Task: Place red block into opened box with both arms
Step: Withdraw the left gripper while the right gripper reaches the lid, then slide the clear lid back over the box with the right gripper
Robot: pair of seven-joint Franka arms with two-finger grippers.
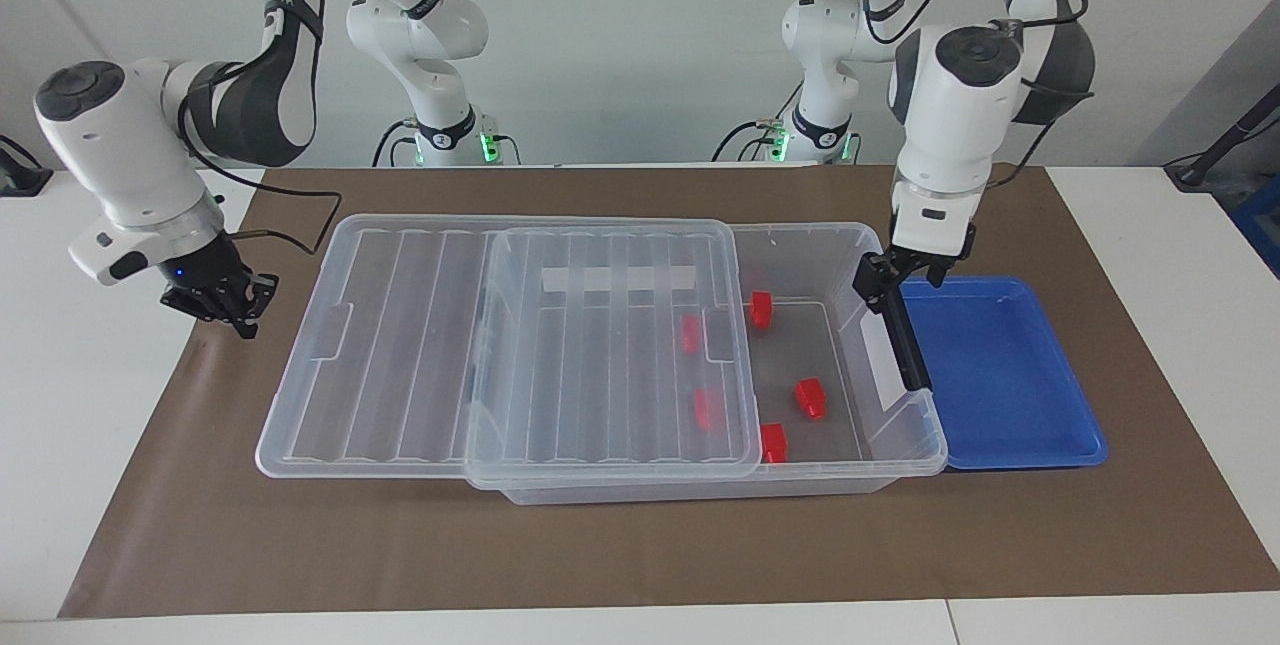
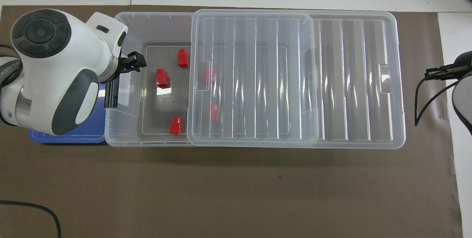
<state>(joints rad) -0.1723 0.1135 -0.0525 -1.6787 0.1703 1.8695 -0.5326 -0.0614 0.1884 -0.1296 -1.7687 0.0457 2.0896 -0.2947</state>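
Note:
The clear box (image 1: 900,460) lies with its ribbed lid (image 1: 500,345) slid toward the right arm's end, so the end by the black handle (image 1: 905,350) is open. Several red blocks lie inside. One red block (image 1: 810,398) (image 2: 161,78) rests on the uncovered floor, two more (image 1: 762,308) (image 1: 773,442) lie near it, and others show through the lid. My left gripper (image 1: 903,275) (image 2: 133,63) hangs open and empty above the handle end of the box. My right gripper (image 1: 235,305) (image 2: 438,72) is shut and empty, high over the mat's edge past the lid's end.
A shallow blue tray (image 1: 1000,375) sits against the box's handle end, under the left arm. A brown mat (image 1: 600,545) covers the table under the box. The lid overhangs the box toward the right arm's end.

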